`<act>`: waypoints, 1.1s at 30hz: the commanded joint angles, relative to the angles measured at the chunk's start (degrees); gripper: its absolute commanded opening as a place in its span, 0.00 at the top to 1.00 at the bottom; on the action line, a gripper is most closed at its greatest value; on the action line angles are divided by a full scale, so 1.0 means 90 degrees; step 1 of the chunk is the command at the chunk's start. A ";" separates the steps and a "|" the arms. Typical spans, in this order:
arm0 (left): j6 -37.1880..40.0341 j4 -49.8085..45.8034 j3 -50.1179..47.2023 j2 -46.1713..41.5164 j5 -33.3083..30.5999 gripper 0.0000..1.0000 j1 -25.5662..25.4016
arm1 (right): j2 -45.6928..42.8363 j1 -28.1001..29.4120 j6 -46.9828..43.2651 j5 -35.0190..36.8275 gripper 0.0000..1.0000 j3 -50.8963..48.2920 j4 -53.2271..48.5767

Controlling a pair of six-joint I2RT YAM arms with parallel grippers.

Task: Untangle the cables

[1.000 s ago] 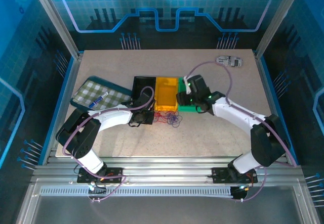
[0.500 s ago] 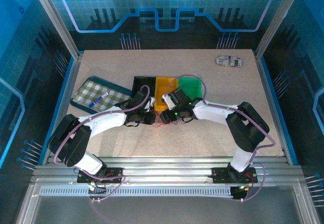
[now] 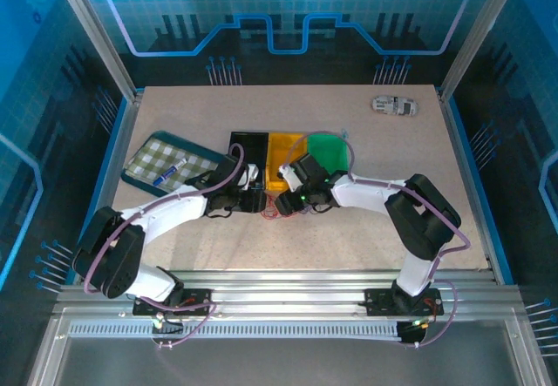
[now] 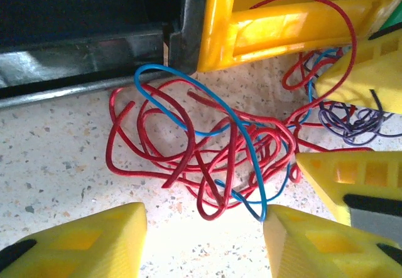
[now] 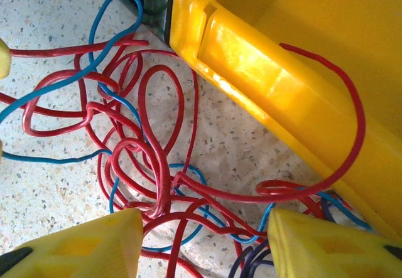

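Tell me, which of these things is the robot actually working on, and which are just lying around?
Part of the job: red cable, blue cable, dark cable, with the left gripper and right gripper open over them.
Just lying about: black bin, yellow bin, green bin, checked tray, marker, small grey object.

The speckled beige table (image 3: 366, 229) carried a black bin (image 3: 248, 146), a yellow bin (image 3: 283, 152) and a green bin (image 3: 327, 152) set side by side in a row, with a teal-rimmed tray (image 3: 126, 177) to their left. The cables (image 4: 207, 146), red and blue loops with a dark strand (image 4: 352, 118) at one side, lay tangled on the surface just in front of the black and yellow bins. A small grey object (image 3: 394, 104) sat well apart near the far right corner.
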 commanded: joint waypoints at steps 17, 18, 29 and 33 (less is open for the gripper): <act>0.0541 -0.0494 0.0745 -0.0086 0.1109 0.55 -0.0390 | -0.0074 -0.0231 0.0107 -0.0411 0.47 -0.0476 -0.0065; 0.0555 -0.0523 0.0741 -0.0017 0.1128 0.55 -0.0425 | -0.0080 -0.0244 0.0116 -0.0406 0.47 -0.0482 -0.0063; 0.0434 -0.0303 0.0283 0.0100 0.0845 0.54 -0.0448 | -0.0137 -0.0300 0.0165 -0.0333 0.47 -0.0495 -0.0082; 0.0395 -0.0228 0.0259 0.0295 0.0762 0.54 -0.0448 | -0.0164 -0.0319 0.0164 -0.0301 0.47 -0.0495 -0.0072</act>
